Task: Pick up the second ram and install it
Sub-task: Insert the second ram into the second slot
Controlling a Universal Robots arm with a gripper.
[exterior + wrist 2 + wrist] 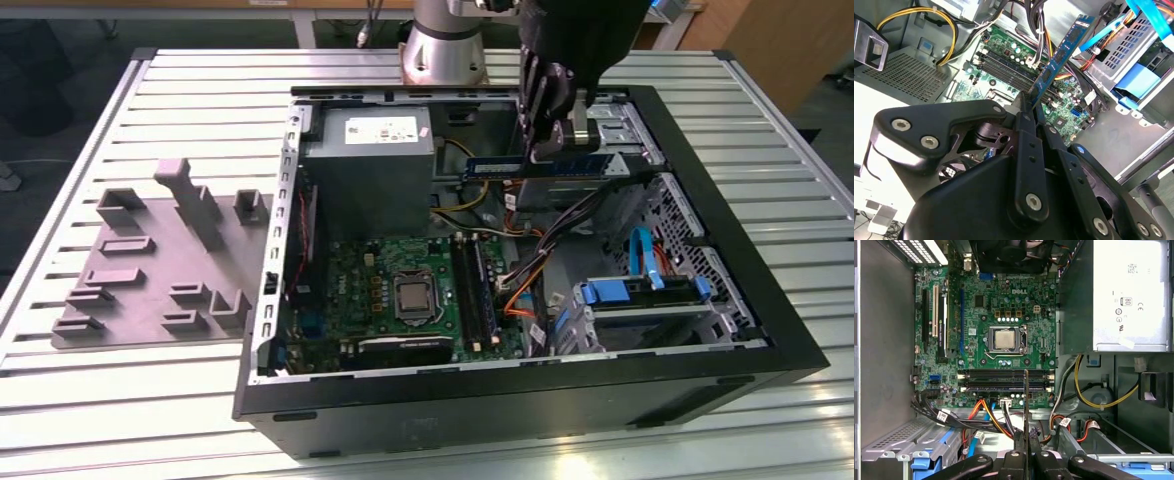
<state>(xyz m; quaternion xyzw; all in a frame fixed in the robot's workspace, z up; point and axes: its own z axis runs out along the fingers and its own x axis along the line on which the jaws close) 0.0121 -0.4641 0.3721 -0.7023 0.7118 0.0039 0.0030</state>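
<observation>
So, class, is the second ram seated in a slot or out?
Out: the gripper is shut on the second ram, holding it in the air, clear of the motherboard slots.

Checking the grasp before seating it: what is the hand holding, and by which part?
The memory stick, pinched between the fingers of the hand at its upper long edge, near mid-length.
</observation>
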